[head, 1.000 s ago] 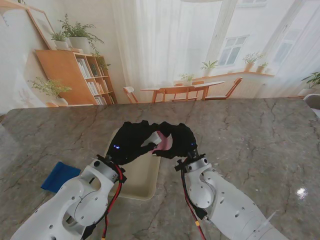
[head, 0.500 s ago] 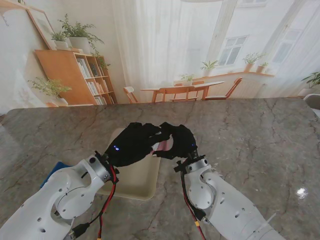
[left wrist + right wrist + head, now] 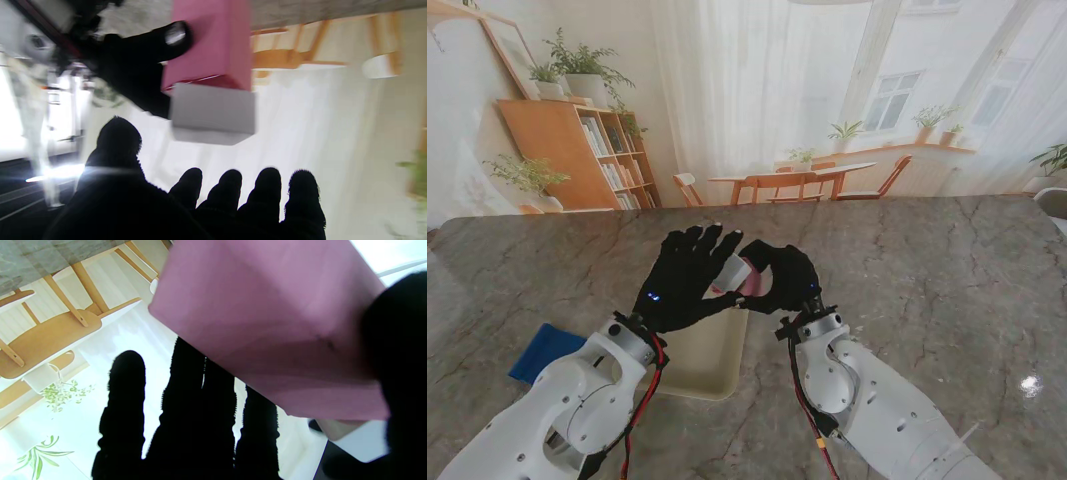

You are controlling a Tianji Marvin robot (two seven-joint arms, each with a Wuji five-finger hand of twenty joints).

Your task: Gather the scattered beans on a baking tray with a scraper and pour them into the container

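Observation:
A pink scraper [image 3: 741, 277] with a white end is held up above the cream baking tray [image 3: 712, 365]. My right hand [image 3: 783, 281] is shut on it, thumb and fingers pressing its pink body [image 3: 267, 323]. My left hand [image 3: 685, 282] is just left of the scraper, open, its fingers spread and pointing away from me. In the left wrist view the scraper [image 3: 213, 66] hangs beyond my left fingertips [image 3: 233, 186] without touching them. Both hands cover much of the tray. I cannot make out any beans.
A flat blue object [image 3: 545, 352] lies on the grey marble table [image 3: 927, 270] to the left of my left forearm. The tray's near edge sits between my two forearms.
My left hand, curled against the scraper a second ago, has let go and spread its fingers. The right hand keeps hold of the scraper.

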